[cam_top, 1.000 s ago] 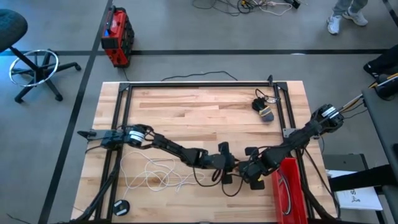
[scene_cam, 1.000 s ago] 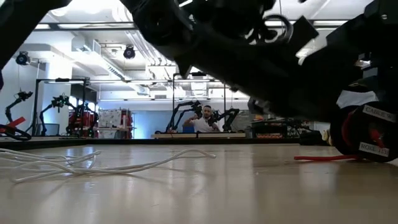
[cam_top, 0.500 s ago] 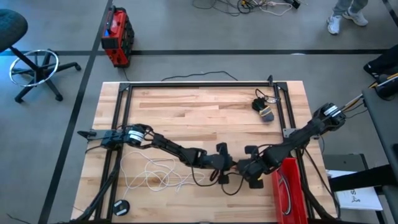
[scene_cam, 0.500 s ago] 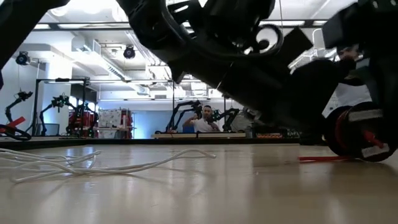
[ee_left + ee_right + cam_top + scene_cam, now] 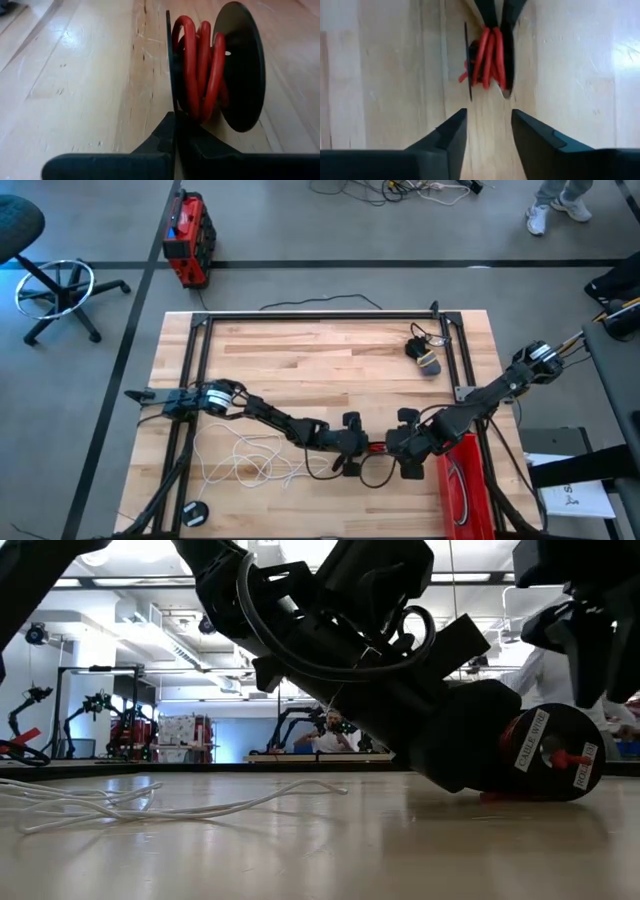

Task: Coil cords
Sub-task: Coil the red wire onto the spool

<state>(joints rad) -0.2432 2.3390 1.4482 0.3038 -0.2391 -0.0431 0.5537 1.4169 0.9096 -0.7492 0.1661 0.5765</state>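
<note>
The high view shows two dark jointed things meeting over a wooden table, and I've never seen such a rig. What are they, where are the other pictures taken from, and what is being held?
Those are two robot arms, each ending in a two-finger claw. The high view looks straight down on the table. The low view sits at table-top height. Each wrist view looks forward past one arm's own fingers.

The left claw is shut on the black rim of a small spool of red cord. The right claw is open and faces the same spool from the other side without touching it.

Also on the wooden table are a loose white cord near the left arm and a small bundled cord near the far right corner. A red bin sits at the right edge.
</note>
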